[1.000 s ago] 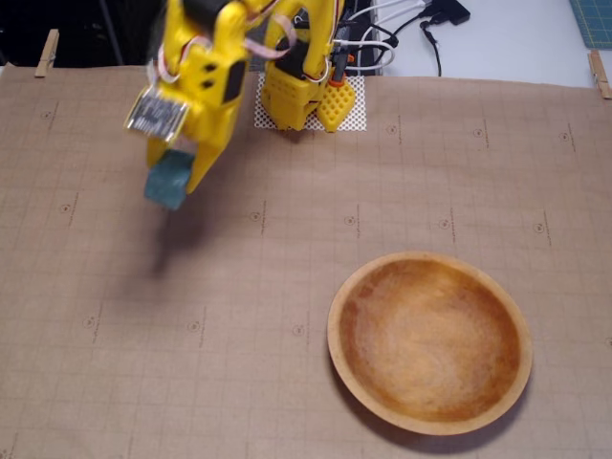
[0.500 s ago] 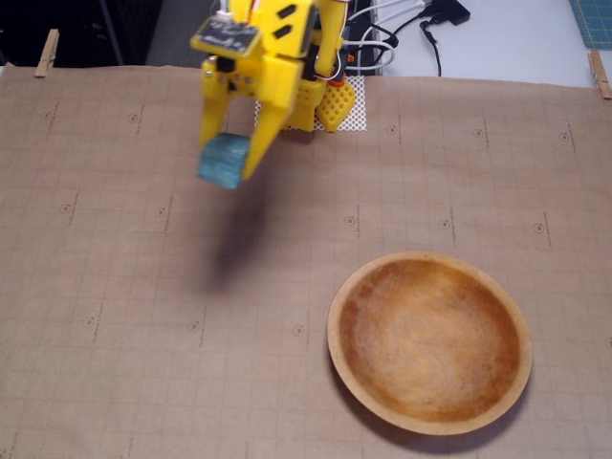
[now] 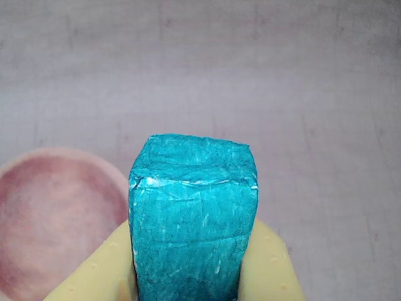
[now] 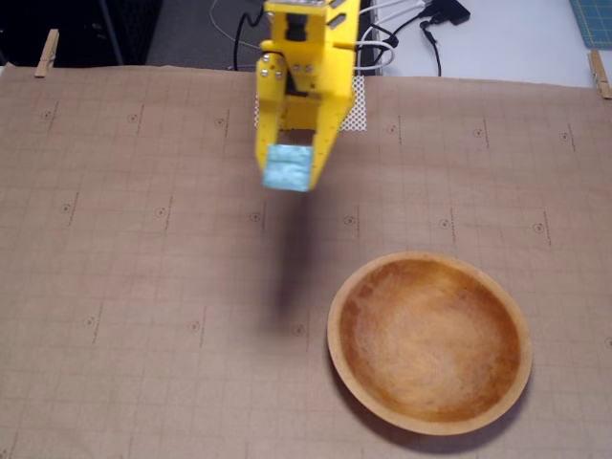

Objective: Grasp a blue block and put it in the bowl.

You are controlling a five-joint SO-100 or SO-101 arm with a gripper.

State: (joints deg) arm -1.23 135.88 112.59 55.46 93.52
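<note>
Brown gridded paper covers the desk [image 4: 115, 287], pinned at the far corners by clothespins. Above it the yellow tool [image 4: 290, 170] is clenched on the blue block [image 4: 289, 167], carried clear of the paper, its shadow lying well below it. In the wrist view the block [image 3: 193, 219] sits squarely between both fingers [image 3: 269, 266]. The bowl [image 4: 430, 424] lies empty toward five o'clock from the block in the fixed view. My judgement: keep the grip firm, swing toward five o'clock until over the bowl's centre, lower, then release.
</note>
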